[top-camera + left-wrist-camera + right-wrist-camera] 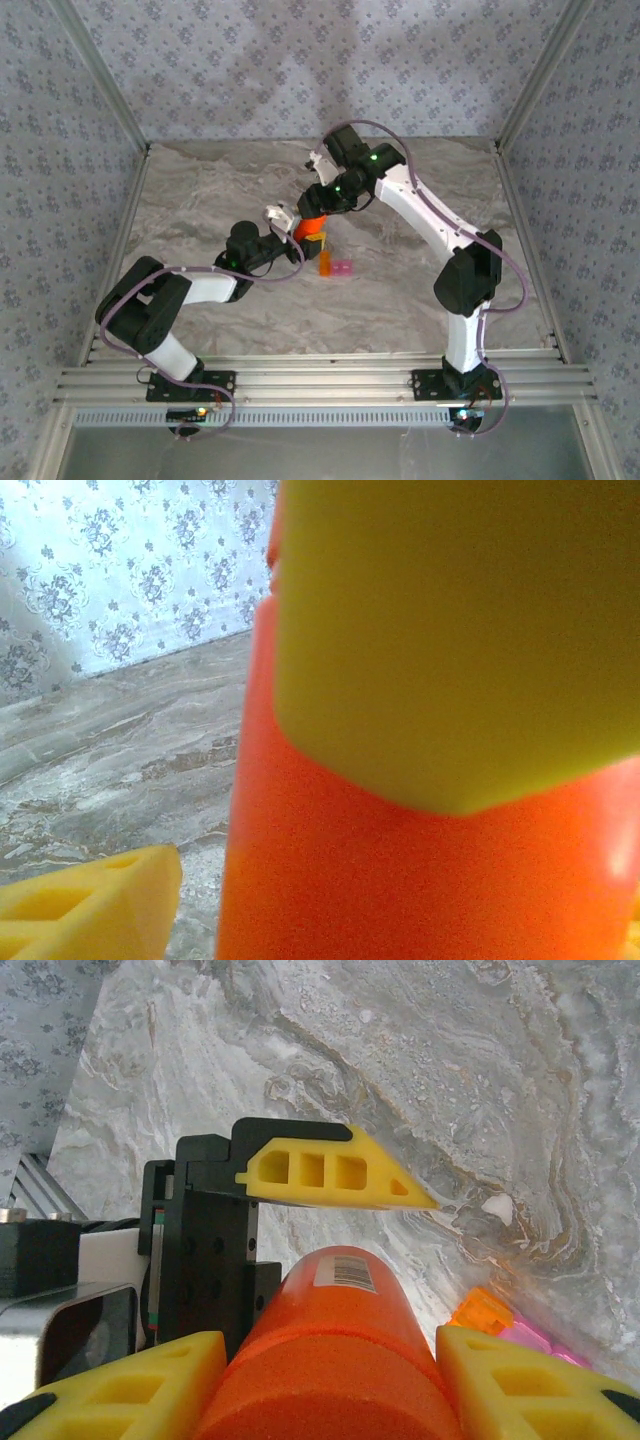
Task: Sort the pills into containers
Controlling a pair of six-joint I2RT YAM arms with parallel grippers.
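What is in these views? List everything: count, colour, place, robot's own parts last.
bottle: one, opaque orange with a barcode label, over the table's middle, clamped in the right claw
containers: two joined boxes, one orange and one pink, on the table just nearer the arm bases than the bottle
table: one, grey marble pattern, under everything
walls: pale with a blue-grey floral print, on three sides of the table
rail: one, silver, along the near edge
left arm: one, black and white, reaching towards the bottle
right arm: one, black and white, bent over the bottle
left claw: yellow fingers, open, beside the bottle
right claw: yellow fingers, shut on the bottle
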